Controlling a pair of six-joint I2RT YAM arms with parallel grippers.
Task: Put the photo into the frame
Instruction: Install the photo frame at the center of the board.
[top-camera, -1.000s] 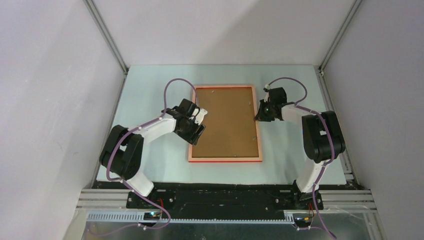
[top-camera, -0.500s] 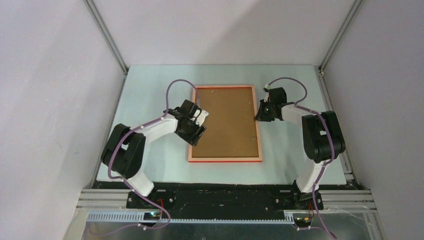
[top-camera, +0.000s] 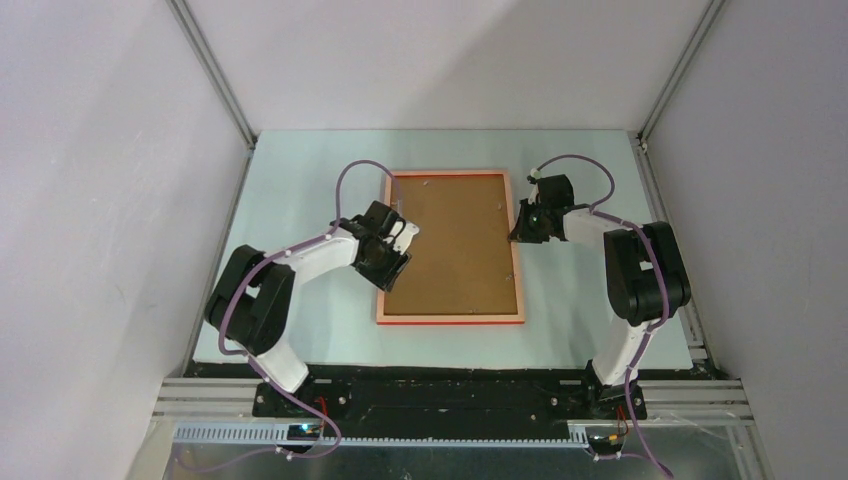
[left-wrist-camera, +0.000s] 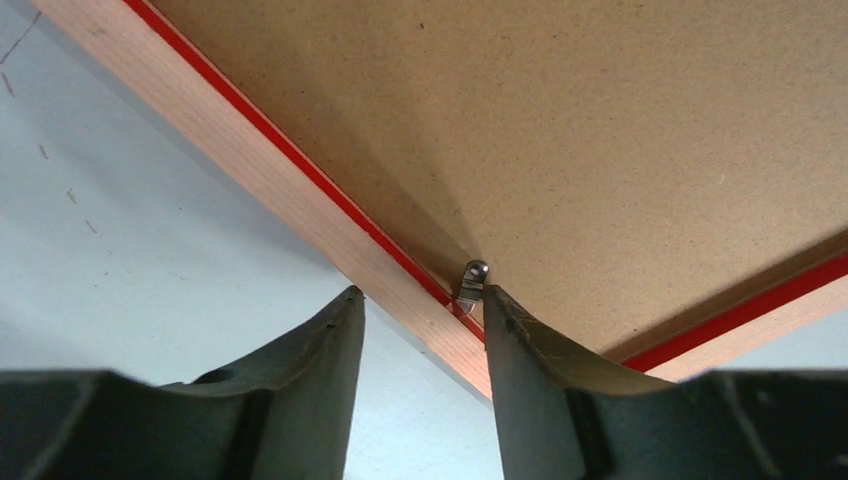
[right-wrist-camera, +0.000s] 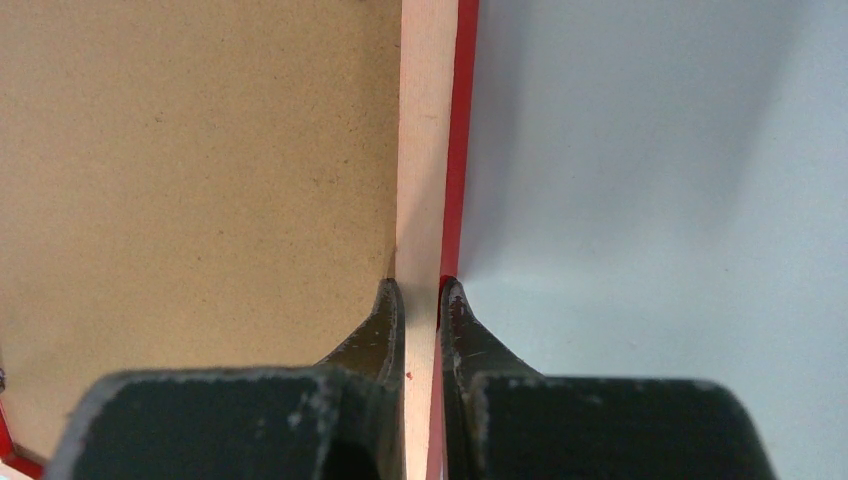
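The frame (top-camera: 450, 318) lies face down on the table, pale wood rails up, with a brown backing board (top-camera: 455, 240) filling it. The photo is hidden. My left gripper (top-camera: 398, 245) is at the left rail and open. In the left wrist view its jaws (left-wrist-camera: 421, 292) straddle the rail (left-wrist-camera: 250, 170), and the right fingertip touches a small metal tab (left-wrist-camera: 471, 282) at the board's edge. My right gripper (top-camera: 518, 232) is shut on the right rail; in the right wrist view the fingers (right-wrist-camera: 419, 285) pinch the pale wood and red edge (right-wrist-camera: 428, 120).
The pale blue-grey table top (top-camera: 300, 200) spreads around the frame. Aluminium posts and white walls enclose it on the left, right and back. Purple cables loop above both wrists.
My left gripper has barely moved at the frame's left rail. The right arm and the frame have not moved.
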